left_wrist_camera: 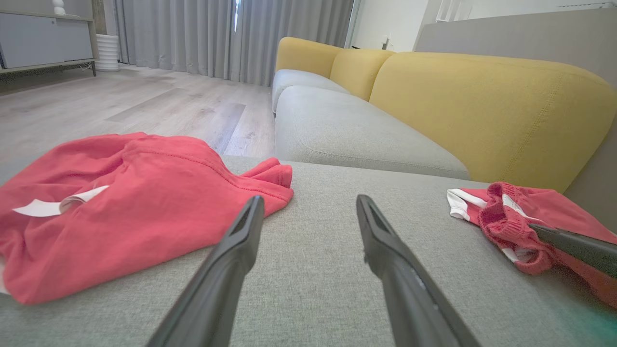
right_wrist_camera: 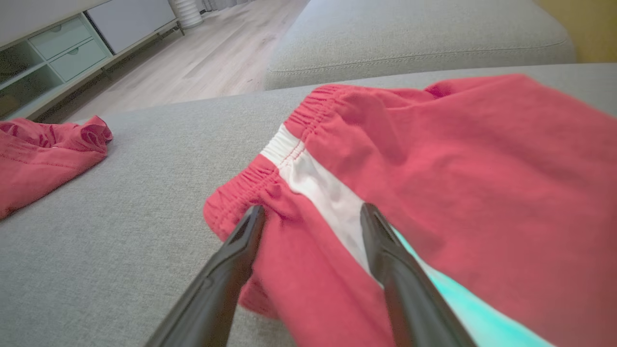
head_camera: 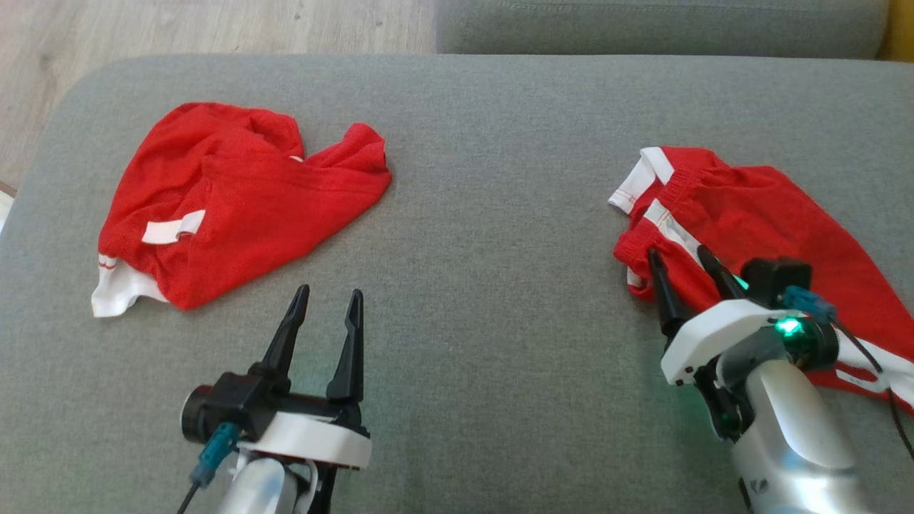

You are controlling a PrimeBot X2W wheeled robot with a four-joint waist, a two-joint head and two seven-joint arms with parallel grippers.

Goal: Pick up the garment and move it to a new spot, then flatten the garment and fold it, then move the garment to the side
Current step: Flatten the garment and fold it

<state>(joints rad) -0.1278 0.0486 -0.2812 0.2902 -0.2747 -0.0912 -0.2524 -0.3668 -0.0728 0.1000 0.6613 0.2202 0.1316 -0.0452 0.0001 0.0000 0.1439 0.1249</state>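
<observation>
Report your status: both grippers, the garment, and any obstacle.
Left gripper open, above grey cushion. Right gripper open over red shorts near waistband, not gripping. Second red garment lies apart at left, nothing blocking.

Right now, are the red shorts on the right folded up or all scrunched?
Scrunched, not folded. The red shorts lie rumpled on the grey cushion, with the elastic waistband bunched and the white stripe bent.

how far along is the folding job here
Done: nothing yet; the red shorts and the other red garment lie crumpled on the grey cushion. In hand: the open right gripper sits at the shorts' waistband, astride the white stripe, not gripping. The left gripper hangs open over bare cushion. Left: lifting, moving, flattening, folding, setting aside.
</observation>
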